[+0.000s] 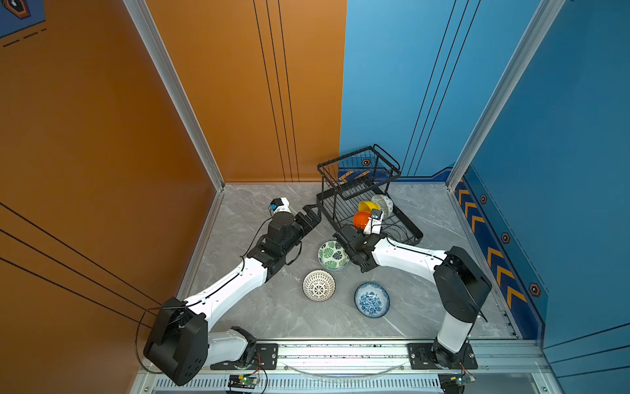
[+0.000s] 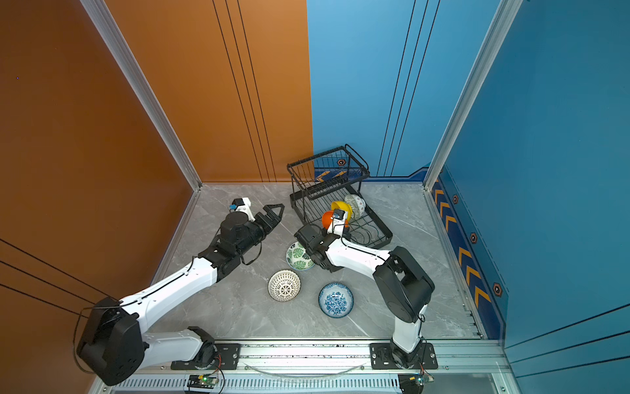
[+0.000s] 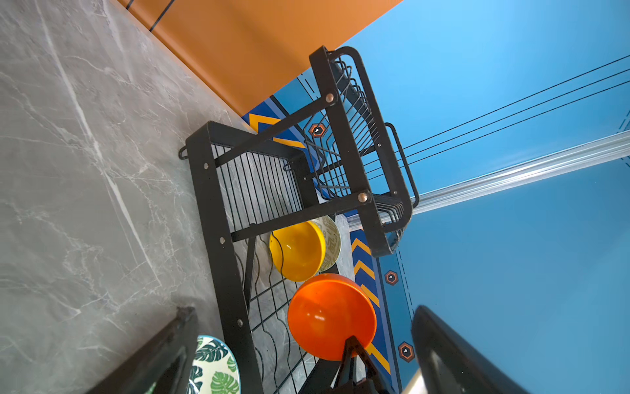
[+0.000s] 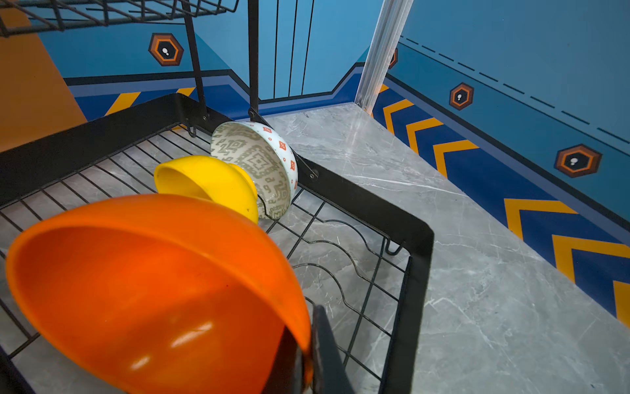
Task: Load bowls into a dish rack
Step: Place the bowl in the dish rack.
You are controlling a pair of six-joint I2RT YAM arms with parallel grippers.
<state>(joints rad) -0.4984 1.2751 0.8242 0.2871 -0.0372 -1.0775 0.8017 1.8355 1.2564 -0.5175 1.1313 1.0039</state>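
The black wire dish rack (image 1: 410,229) stands at the back of the table. My right gripper (image 4: 308,336) is shut on the rim of the orange bowl (image 4: 153,290), holding it on edge over the rack's base wires. Behind it, a yellow bowl (image 4: 204,184) and a grey-green patterned bowl (image 4: 255,163) lean in the dividers. My left gripper (image 1: 312,213) hangs open and empty just left of the rack's corner. On the table lie the leaf bowl (image 1: 332,256), partly under my right wrist, the lattice bowl (image 1: 318,286) and the blue floral bowl (image 1: 371,300).
The rack's raised basket tier (image 1: 358,170) stands empty at its far end, near the back wall. Orange and blue walls close the table on three sides. The arm bases sit on a rail (image 1: 341,354) along the front edge.
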